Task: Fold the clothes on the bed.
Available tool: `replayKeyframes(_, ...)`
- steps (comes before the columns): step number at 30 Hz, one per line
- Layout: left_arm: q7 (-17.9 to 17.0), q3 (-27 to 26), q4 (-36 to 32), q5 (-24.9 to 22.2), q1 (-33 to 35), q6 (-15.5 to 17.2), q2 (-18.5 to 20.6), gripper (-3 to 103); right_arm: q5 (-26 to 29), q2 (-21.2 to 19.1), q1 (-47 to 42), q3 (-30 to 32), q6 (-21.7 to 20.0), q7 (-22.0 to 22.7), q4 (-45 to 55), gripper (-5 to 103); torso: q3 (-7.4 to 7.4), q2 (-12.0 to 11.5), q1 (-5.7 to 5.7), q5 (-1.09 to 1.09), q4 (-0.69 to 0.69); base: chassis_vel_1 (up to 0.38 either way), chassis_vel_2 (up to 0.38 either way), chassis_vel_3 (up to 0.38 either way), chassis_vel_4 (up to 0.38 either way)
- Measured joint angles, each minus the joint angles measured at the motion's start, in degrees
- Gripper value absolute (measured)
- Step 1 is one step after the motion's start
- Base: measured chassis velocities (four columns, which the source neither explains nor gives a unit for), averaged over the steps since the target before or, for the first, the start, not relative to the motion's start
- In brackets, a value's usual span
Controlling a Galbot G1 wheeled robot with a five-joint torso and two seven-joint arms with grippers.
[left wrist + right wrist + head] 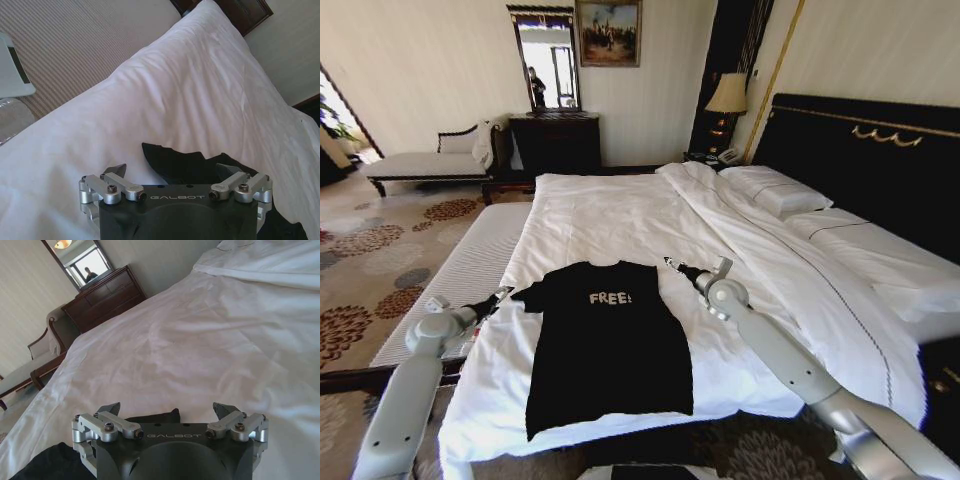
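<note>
Black T-shirt [608, 345] between both open end effectors.

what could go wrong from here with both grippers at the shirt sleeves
1. The black short-sleeved T-shirt lies flat on soft white bedding; the open left gripper and open right gripper, each beside a sleeve, might pinch sheet along with fabric.
2. The shirt's hem reaches the near side edge of the bed, so a pull might drag it off.
3. Uneven lifts could skew the fold.

Black "FREE!" T-shirt [608, 345] lies flat, unfolded, on white bed [620, 215].
</note>
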Motion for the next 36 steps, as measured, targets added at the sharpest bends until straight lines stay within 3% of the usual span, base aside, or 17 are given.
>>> replayKeyframes(11, 2.7, 1.5, 5.6, 5.0, -3.4, -1.0, -2.3, 99, 0.0, -0.5, -0.1, 0.0, 0.0, 0.2, -0.5, 100, 0.00, 0.0, 0.00, 0.00, 0.01, 0.000, 0.000, 0.000, 0.000)
replayKeyframes(14, 3.5, 1.5, 6.2, 5.7, -3.5, -1.1, -2.6, 85, 0.0, -0.5, -0.1, 0.0, 0.0, 0.2, -0.7, 100, 0.00, 0.0, 0.00, 0.00, 0.01, 0.000, 0.000, 0.000, 0.000)
replayKeyframes(16, 3.8, 1.5, 6.2, 5.9, -3.5, -1.1, -2.6, 85, 0.0, -0.5, -0.1, 0.0, 0.0, 0.2, -0.8, 100, 0.00, 0.0, 0.00, 0.00, 0.00, 0.000, 0.000, 0.000, 0.000)
replayKeyframes(23, 5.4, 1.9, 6.6, 6.7, -3.6, -1.3, -2.6, 52, -0.1, -0.5, -0.1, 0.0, 0.0, 0.2, -0.9, 100, 0.00, 0.0, 0.00, -0.01, 0.00, 0.000, 0.000, 0.000, 0.000)
replayKeyframes(25, 5.5, 1.9, 6.6, 6.8, -3.6, -1.4, -2.6, 52, -0.1, -0.5, -0.1, 0.0, 0.0, 0.2, -0.8, 100, -0.01, 0.0, 0.00, -0.01, 0.00, 0.000, 0.000, 0.000, 0.000)
replayKeyframes(29, 5.8, 1.9, 6.5, 7.3, -3.3, -1.6, -2.6, 30, -0.1, -0.6, -0.3, 0.1, 0.0, 0.2, -0.7, 100, 0.00, 0.0, 0.00, -0.01, 0.01, 0.000, 0.000, 0.000, 0.000)
replayKeyframes(31, 5.9, 1.8, 6.4, 7.4, -3.2, -1.6, -2.7, 30, -0.2, -0.6, -0.4, 0.1, 0.0, 0.3, -0.7, 100, 0.00, 0.0, 0.00, -0.01, 0.00, 0.000, 0.000, 0.000, 0.000)
replayKeyframes(32, 6.0, 1.8, 6.3, 7.5, -3.0, -1.7, -2.7, 18, -0.2, -0.6, -0.4, 0.1, 0.0, 0.3, -0.7, 100, -0.01, 0.0, 0.00, -0.01, 0.01, 0.000, 0.000, 0.000, 0.000)
replayKeyframes(36, 6.3, 1.5, 6.1, 7.8, -2.6, -1.8, -2.7, 7, -0.4, -0.6, -0.5, 0.2, 0.0, 0.3, -0.8, 100, 0.00, 0.0, 0.00, -0.01, 0.00, 0.000, 0.000, 0.000, 0.000)
